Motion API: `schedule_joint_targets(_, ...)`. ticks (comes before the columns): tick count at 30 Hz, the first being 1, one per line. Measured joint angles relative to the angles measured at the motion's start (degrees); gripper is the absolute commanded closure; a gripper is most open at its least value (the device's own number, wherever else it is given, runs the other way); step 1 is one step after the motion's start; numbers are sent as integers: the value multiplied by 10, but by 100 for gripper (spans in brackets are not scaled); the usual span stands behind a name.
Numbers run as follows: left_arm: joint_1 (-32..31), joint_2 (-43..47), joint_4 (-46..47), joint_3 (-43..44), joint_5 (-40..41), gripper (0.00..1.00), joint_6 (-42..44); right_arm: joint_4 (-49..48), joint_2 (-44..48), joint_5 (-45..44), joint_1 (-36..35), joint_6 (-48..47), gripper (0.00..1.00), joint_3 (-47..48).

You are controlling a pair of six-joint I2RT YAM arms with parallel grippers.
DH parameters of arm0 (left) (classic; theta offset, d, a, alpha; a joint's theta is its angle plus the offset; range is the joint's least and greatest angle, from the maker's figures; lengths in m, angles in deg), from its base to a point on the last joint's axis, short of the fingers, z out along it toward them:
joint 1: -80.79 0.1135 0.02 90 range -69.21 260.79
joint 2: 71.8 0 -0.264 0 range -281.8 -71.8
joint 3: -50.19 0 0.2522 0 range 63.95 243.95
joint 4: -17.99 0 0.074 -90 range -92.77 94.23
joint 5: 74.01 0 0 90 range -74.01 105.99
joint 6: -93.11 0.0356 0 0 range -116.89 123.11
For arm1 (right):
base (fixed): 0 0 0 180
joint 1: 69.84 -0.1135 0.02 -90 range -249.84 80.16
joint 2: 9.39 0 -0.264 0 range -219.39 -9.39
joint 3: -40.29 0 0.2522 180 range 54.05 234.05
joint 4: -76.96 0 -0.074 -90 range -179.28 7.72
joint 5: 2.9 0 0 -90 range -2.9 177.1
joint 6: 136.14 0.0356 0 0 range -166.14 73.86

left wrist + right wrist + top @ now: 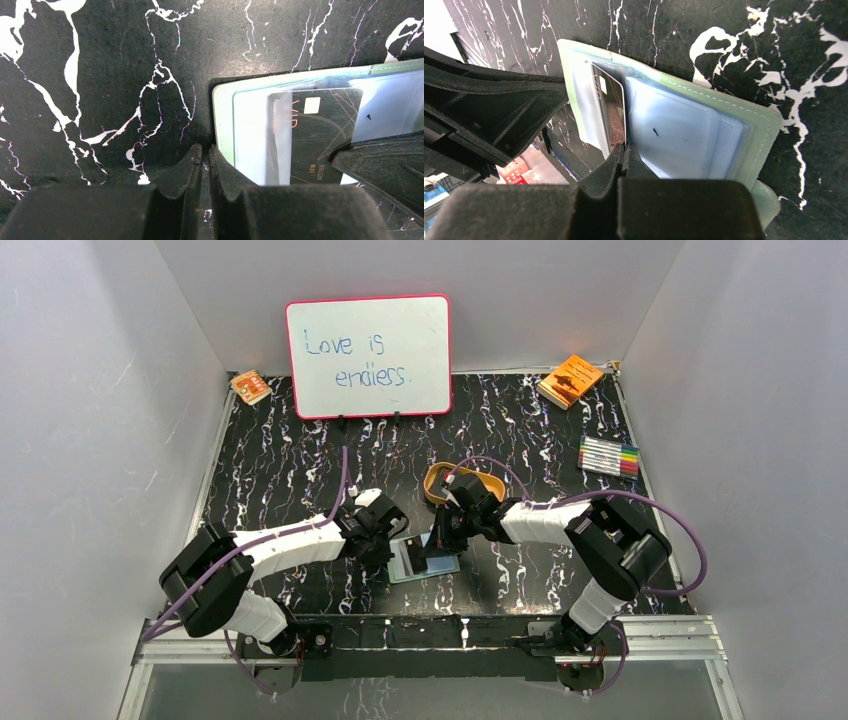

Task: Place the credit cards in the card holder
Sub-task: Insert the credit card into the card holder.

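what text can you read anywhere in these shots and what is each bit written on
"Love is endless." is handwritten on the whiteboard
"VIP", as far as it can be made out, is on the dark credit card; its small print near the other end is too small to read
The orange booklet has cover print too small to read
The small orange packet is too blurred to read

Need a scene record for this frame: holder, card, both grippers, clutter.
card holder: lying open on the table, clear sleeves facing up
credit card: one dark card, partly under a clear sleeve
right gripper: shut on the card's edge
left gripper: nearly shut, nothing between the fingers, at the holder's edge; contact unclear
other cards: a dark one seems to lie in the oval tray
clutter: whiteboard, marker set, oval tray
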Motion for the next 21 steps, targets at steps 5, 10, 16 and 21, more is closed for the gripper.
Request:
schedule_joint_targets(5, 0, 0, 0, 0, -1, 92, 2, -2, -3, -3, -4, 3, 100, 0)
schedule_joint_targets(10, 0, -1, 0, 0, -1, 92, 3, -3, -8, -4, -10, 3, 100, 6)
schedule_joint_targets(16, 0, -1, 0, 1, -1, 92, 4, -8, -23, -4, -18, 3, 100, 13)
schedule_joint_targets(21, 0, -1, 0, 1, -2, 92, 3, -12, -26, -3, -23, 5, 100, 15)
